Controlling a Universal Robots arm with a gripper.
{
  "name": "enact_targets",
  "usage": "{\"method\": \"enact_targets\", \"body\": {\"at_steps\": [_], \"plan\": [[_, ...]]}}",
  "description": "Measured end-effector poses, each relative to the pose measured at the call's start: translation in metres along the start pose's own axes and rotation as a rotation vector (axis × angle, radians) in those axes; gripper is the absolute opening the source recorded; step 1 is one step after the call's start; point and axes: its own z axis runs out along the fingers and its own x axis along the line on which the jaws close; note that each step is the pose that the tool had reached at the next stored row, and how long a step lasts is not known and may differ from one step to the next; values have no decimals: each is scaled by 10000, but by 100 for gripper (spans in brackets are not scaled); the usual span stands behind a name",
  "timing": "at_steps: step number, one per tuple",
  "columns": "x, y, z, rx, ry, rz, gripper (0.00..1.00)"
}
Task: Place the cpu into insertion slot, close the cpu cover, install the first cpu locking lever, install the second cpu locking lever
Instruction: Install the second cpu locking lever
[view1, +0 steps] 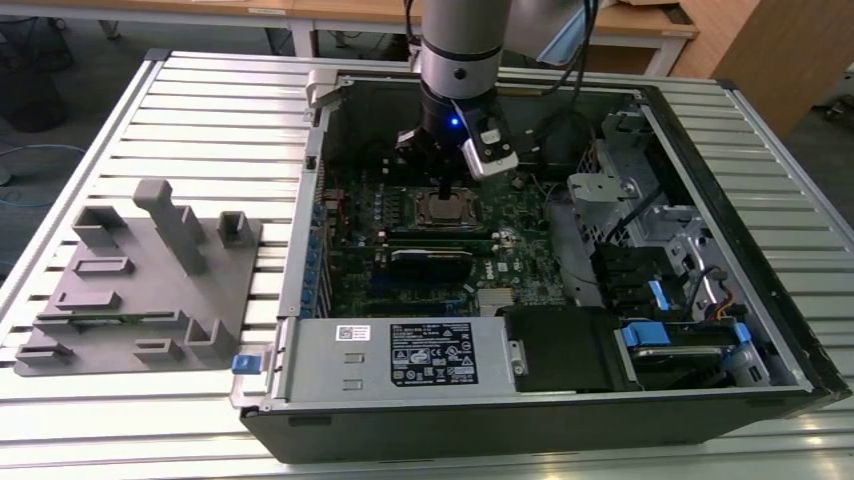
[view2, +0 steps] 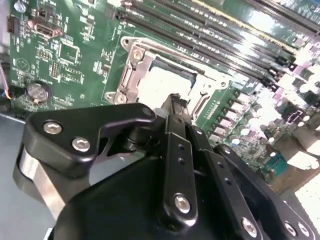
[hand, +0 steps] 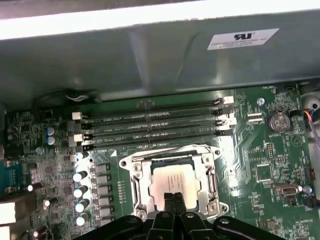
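Note:
The cpu (hand: 175, 179), a pale silver square, lies flat in the insertion slot (hand: 126, 163) on the green motherboard. The cpu cover (hand: 141, 186), a silver frame with a square window, lies down around it. My gripper (hand: 173, 199) is shut, its two black fingertips (hand: 167, 201) pressed together with nothing seen between them. The tips stand at the edge of the cpu. In the second wrist view the gripper (view2: 175, 100) reaches the same edge of the cpu (view2: 160, 80). In the exterior view the gripper (view1: 441, 188) hangs straight over the slot (view1: 445, 208) inside the open computer case.
Long black memory slots (hand: 150, 127) run beside the socket, with the grey case wall (hand: 150, 55) beyond them. A row of capacitors (hand: 80, 192) stands on one side and a coin battery (hand: 277, 121) on the other. A grey fixture block (view1: 134, 290) lies at the exterior view's left.

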Motion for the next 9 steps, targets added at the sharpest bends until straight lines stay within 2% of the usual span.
{"method": "enact_targets", "body": {"at_steps": [3,9], "plan": [[-40,6,4,1,0,2,11],[-52,8,4,1,0,2,11]]}}
